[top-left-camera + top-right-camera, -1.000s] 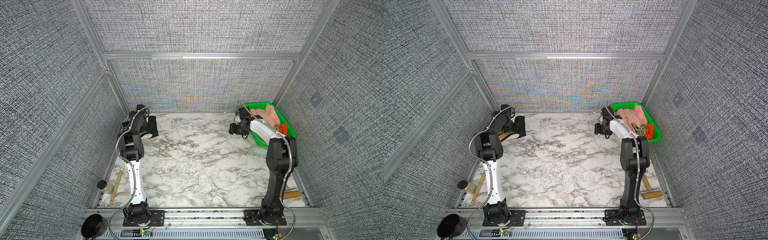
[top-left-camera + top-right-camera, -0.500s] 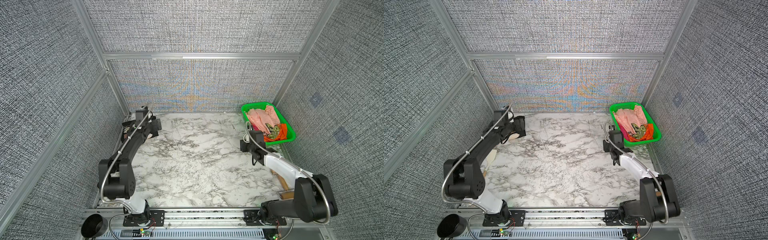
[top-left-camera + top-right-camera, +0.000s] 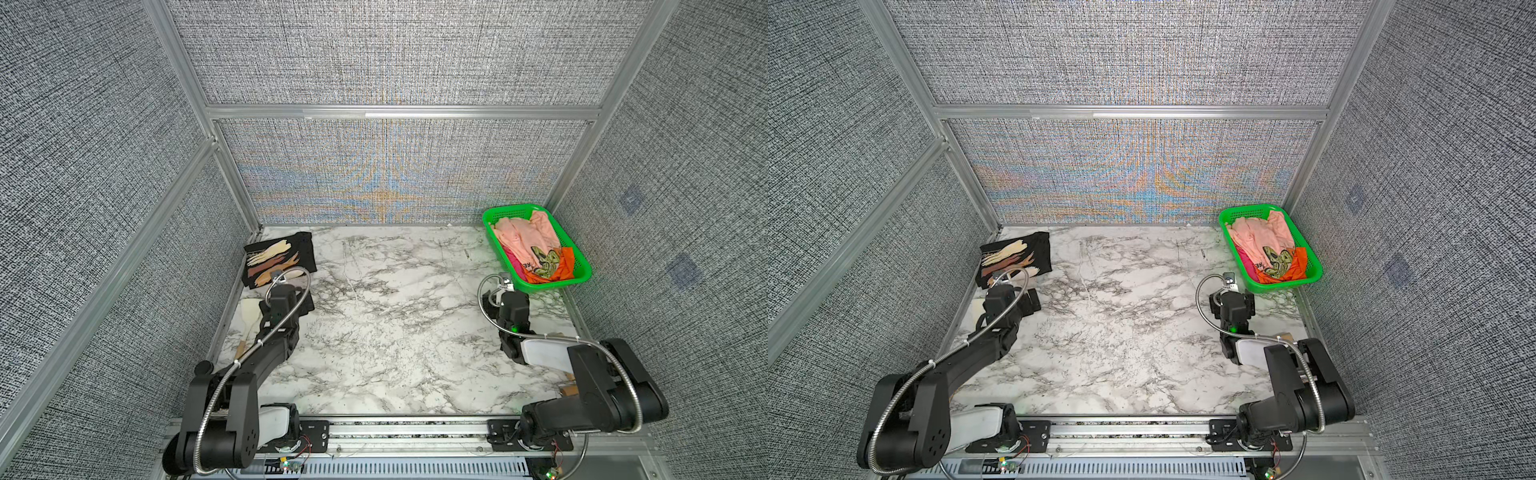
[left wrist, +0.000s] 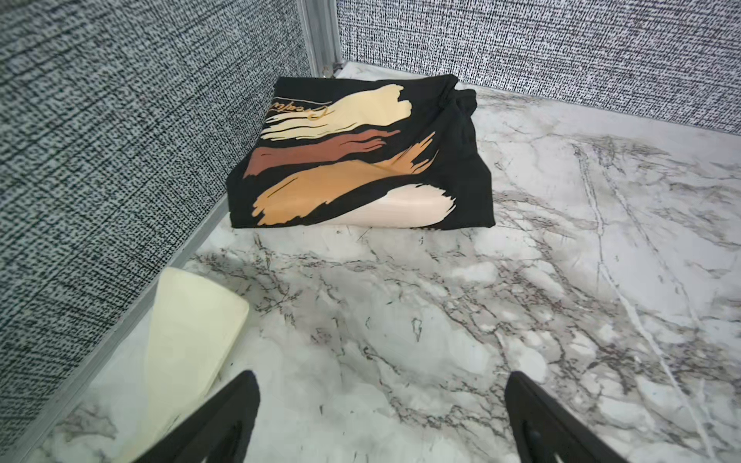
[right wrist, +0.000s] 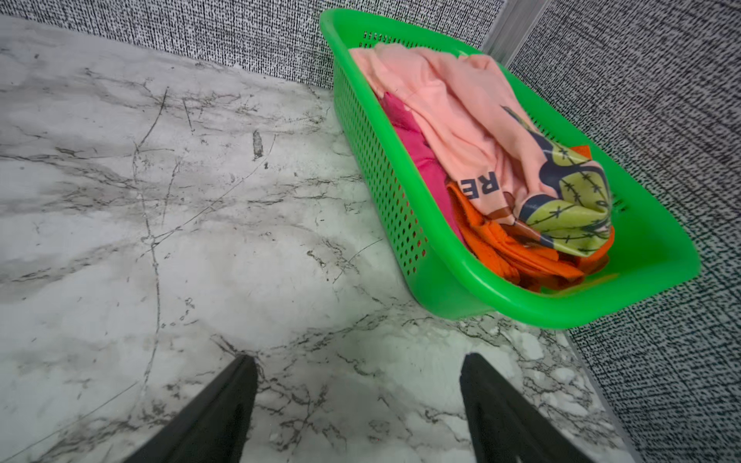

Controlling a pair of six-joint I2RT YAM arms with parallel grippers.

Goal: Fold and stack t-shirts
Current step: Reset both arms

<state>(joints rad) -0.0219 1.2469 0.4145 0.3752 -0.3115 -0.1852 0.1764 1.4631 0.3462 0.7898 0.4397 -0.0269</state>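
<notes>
Hovering over the table (image 5: 160, 240), my right gripper (image 5: 357, 360) and left gripper (image 4: 383, 377) both have jaws apart, empty. Just ahead and rightward of the right one sits the basket (image 5: 385, 180), its long axis running toward the back wall, so that arm is nearer. Crumpled inside are the peach tee (image 5: 449, 108) on top, then orange tee (image 5: 517, 256) and magenta tee (image 5: 425, 168). The black tee (image 4: 361, 156) lies folded in the far left corner.

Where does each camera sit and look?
Top views: high up front, looking down on the table; left arm and right arm show.
Left wrist: on left arm, faces black tee; left pincer shows.
Right wrist: on right arm, faces basket; right pincer shows.
Shared: top views show black tee and basket too.
</notes>
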